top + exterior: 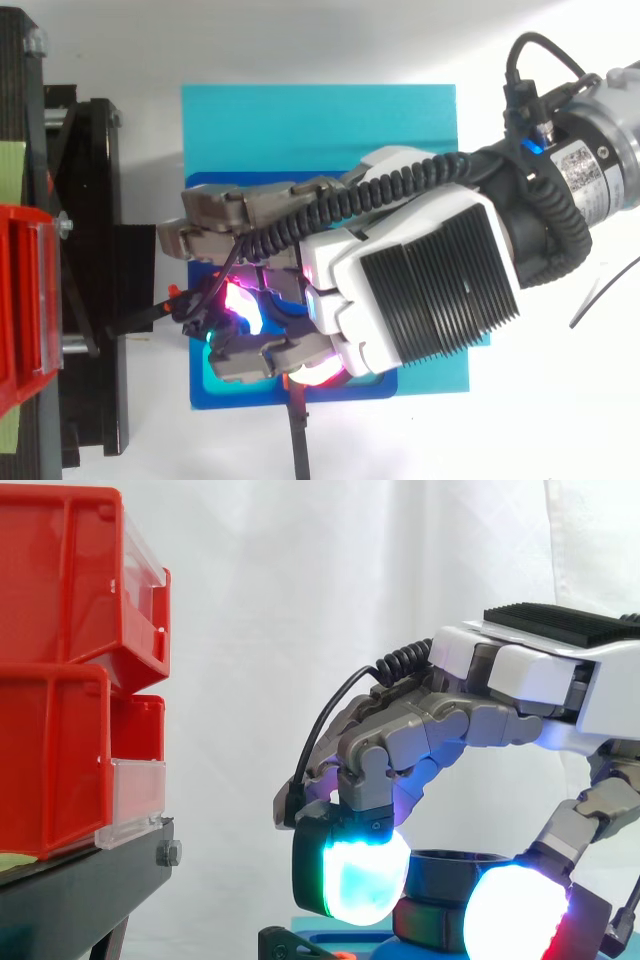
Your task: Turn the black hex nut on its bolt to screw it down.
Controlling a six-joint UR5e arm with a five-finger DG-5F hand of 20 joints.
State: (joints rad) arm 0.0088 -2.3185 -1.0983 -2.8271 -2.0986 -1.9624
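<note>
While the robot hand (470,720) curls its glowing pads against opposite sides of a black hex nut (450,865) just above the blue base (240,396), that nut looks rigid, light and smooth, so its flats seem the best hold.

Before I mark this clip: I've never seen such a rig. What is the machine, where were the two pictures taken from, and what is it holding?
It is a robot arm ending in a mechanical hand with fingers and a thumb; the glowing blobs are its own fingertip pads. One picture is taken from beside the work, level with it; the other looks straight down. A teal board lies on the surface, carrying a blue plate, and two black hex nuts are stacked there. The hand's fingers curl down around the nuts, pads on either side. At the left, red bins sit on a black stand.
</note>
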